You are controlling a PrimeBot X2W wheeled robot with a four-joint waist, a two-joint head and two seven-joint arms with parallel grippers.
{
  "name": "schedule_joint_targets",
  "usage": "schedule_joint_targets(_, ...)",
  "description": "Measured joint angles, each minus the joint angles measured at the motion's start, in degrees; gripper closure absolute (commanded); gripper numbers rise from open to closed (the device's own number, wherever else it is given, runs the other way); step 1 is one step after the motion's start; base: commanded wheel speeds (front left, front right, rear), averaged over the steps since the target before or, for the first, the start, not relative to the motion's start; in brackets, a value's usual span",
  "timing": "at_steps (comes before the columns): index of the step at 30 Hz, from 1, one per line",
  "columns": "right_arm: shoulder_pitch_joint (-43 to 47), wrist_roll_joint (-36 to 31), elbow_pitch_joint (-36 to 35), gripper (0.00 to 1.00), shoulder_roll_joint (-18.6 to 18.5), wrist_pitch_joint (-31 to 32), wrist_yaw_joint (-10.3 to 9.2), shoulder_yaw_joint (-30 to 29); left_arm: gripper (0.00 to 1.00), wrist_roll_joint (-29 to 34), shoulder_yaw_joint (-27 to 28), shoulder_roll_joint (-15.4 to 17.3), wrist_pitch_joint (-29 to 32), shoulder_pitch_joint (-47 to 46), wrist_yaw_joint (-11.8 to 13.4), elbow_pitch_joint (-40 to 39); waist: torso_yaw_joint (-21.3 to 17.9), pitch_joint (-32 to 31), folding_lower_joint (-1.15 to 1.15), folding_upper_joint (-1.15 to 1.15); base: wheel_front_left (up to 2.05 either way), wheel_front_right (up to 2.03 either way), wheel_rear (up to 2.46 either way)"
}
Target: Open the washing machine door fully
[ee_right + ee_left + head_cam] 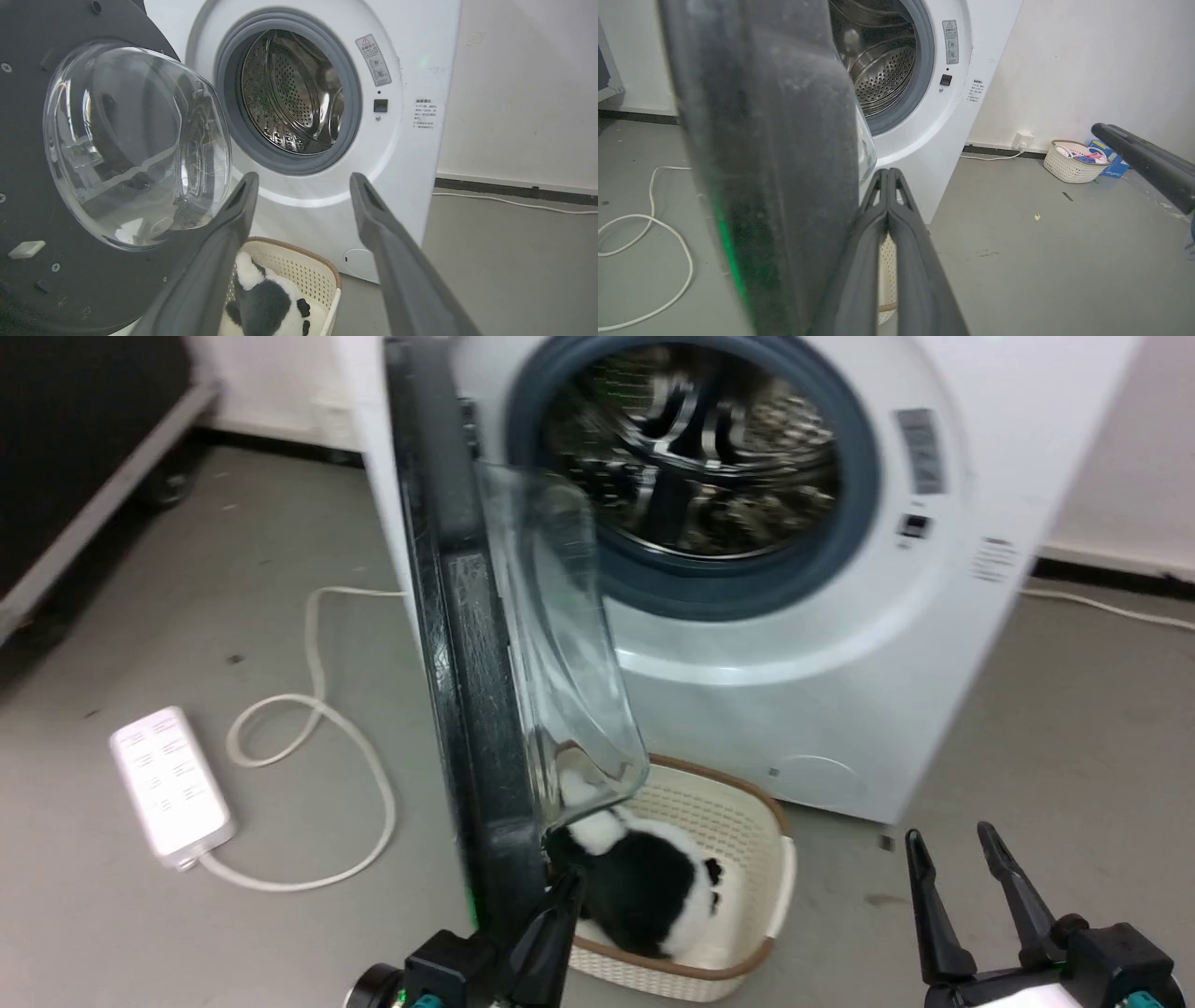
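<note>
Mid-swing: large round glossy black glass-bowled door (467,663) approx. half open; left gripper (565,887) jaws together, empty, by inner rim, next prob. push outward; right gripper (948,837) jaws apart, empty.

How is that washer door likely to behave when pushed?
The door will probably swing as one rigid piece; its black rim looks thick. The big glass bowl suggests it is heavy, so it may coast once moving. The glossy rim could let the shut left gripper slide.
</note>
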Motion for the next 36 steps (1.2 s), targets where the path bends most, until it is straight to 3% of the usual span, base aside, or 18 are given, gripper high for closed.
schedule_joint_targets(10,0.0,-0.2,0.3,0.00,0.0,0.0,0.00,1.1,1.00,-1.4,5.1,3.2,0.4,0.2,2.0,0.9,10.4,-0.2,0.00,0.00,0.00,0.00,0.00)
schedule_joint_targets(16,-1.9,-1.3,0.1,0.00,0.1,0.0,0.00,1.7,1.00,-2.3,10.2,8.4,1.8,-2.2,2.0,2.9,14.5,1.8,0.00,0.00,0.00,0.00,0.00)
schedule_joint_targets(26,-6.1,-4.9,0.1,0.00,0.1,0.0,0.00,2.7,1.00,-5.9,19.2,17.6,3.8,-10.3,0.3,7.1,14.5,10.0,0.00,0.00,0.00,0.00,0.00)
schedule_joint_targets(29,-8.1,-7.2,0.2,0.00,0.2,0.0,0.00,1.9,1.00,-9.0,24.3,22.9,3.8,-16.4,-1.5,15.6,12.5,15.7,0.01,0.00,0.00,0.00,0.00)
schedule_joint_targets(36,-9.3,-8.5,0.2,0.00,0.2,0.0,0.00,1.3,1.00,-10.1,28.2,28.8,1.3,-22.6,-2.6,26.7,9.9,18.6,0.01,0.00,0.00,0.00,0.00)
